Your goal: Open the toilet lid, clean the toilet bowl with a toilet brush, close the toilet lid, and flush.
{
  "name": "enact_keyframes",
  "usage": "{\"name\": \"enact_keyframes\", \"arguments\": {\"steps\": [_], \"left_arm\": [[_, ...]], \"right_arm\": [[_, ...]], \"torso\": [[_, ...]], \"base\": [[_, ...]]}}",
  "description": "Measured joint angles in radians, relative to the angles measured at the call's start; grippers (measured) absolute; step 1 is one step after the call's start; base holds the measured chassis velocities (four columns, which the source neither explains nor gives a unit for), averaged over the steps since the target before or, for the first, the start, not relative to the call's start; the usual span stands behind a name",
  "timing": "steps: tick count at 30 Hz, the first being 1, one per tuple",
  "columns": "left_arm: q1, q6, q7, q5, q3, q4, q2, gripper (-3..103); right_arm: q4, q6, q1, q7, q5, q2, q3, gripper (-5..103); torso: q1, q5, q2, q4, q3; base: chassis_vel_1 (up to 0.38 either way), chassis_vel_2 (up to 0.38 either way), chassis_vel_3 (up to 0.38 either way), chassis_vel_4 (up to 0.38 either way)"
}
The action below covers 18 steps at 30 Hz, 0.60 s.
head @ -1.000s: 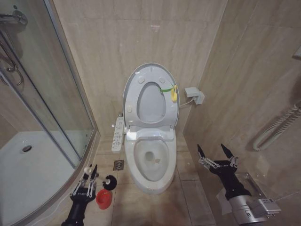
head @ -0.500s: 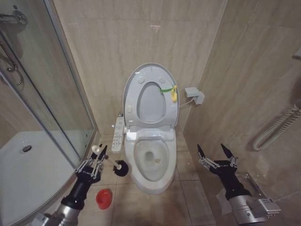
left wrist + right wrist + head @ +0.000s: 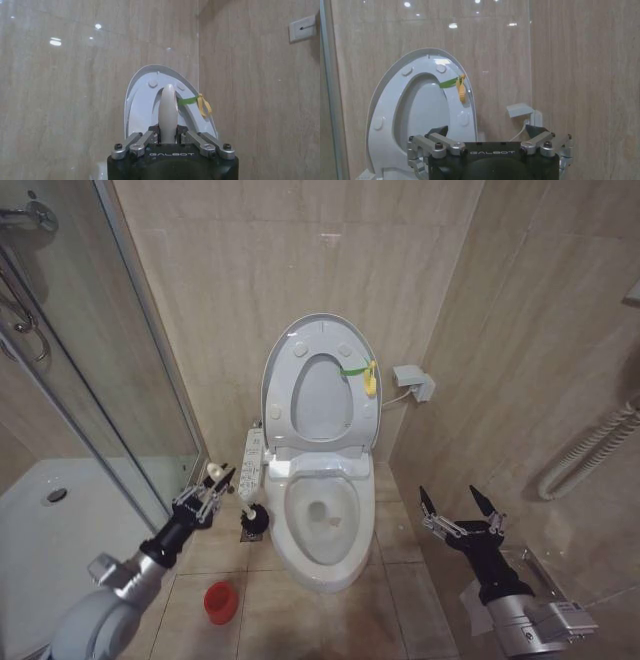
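Left gripper [image 3: 212, 485] is clamping the toilet brush [image 3: 243, 502] handle, its dark head hanging just left of the toilet bowl [image 3: 320, 525]. Toilet lid [image 3: 322, 385] is standing upright behind the bowl. Right gripper [image 3: 459, 508] is hovering right of the bowl, fingers spread wide.

Both arms: grey cylindrical forearm links into black wrist housings stamped GALBOT, left gripper [image 3: 205, 493] and right gripper [image 3: 459, 507] with silver screw-studded knuckles, black pointed fingertips.

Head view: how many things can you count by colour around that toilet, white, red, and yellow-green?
White: 4, the toilet lid, the toilet bowl, the button panel, the toilet brush
Red: 1, the holder cup
Yellow-green: 1, the tag
Total: 6
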Motion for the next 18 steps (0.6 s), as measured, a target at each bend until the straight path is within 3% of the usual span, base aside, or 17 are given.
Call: {"name": "enact_keyframes", "arguments": {"steps": [6, 18], "left_arm": [[-0.134, 0.000, 0.014, -0.072, 0.095, 0.090, 0.047, 20], [-0.388, -0.002, 0.058, -0.141, 0.312, 0.250, 0.030, 20]], "right_arm": [[0.000, 0.000, 0.000, 0.000, 0.000, 0.000, 0.000, 100], [0.000, 0.000, 0.000, 0.001, 0.000, 0.000, 0.000, 100]], "torso": [[0.000, 0.0000, 0.000, -0.0001, 0.000], [0.000, 0.0006, 0.000, 0.0001, 0.000]], "base": [[0.000, 0.000, 0.000, 0.000], [0.000, 0.000, 0.000, 0.000]]}}
